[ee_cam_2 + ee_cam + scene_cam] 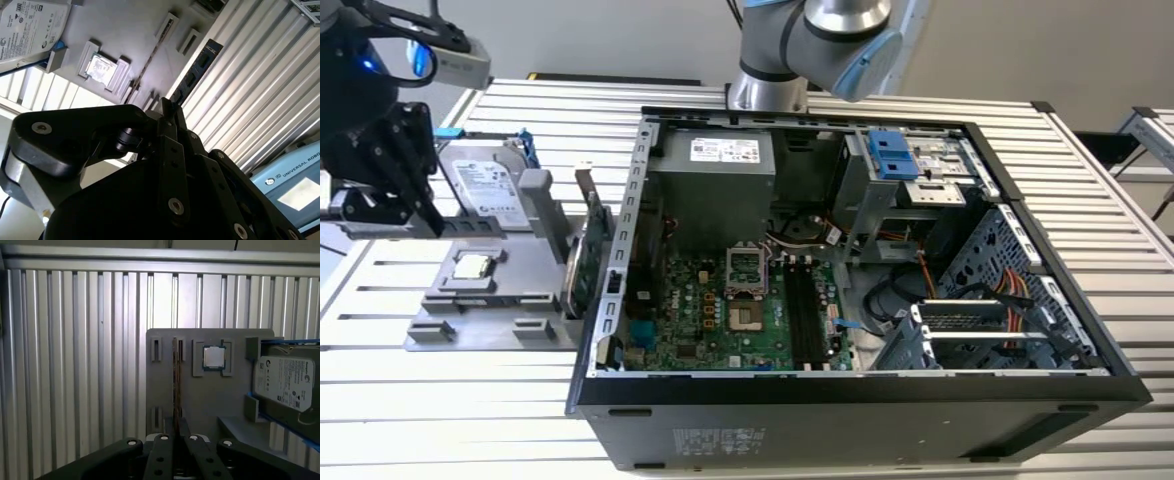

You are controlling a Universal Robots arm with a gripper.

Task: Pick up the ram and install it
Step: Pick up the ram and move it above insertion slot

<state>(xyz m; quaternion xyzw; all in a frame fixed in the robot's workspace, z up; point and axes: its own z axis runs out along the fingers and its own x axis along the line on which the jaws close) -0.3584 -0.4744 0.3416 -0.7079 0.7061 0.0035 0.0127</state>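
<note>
One ram (176, 380) stick stands on its long edge in a slot of the grey fixture plate (200, 400), beside the square processor chip (214, 357). In the second wrist view the held ram (198, 67) shows as a dark strip with chips, running along the plate's border. My gripper (177, 426) hangs well above the plate, and its black fingers (170, 432) meet at the tip over the slotted ram's near end, with another ram stick held. In the second wrist view the gripper (170, 107) also comes to one closed point. In the exterior view the gripper (414, 205) is over the fixture at the exterior view's left.
An open computer case (854, 390) with its motherboard (734, 310) fills the table's middle. A green expansion card (594, 260) stands between case and fixture. The silver hard drive (487, 190) lies in a blue frame on the fixture plate (480, 335). The arm's base (767, 90) rises behind the case.
</note>
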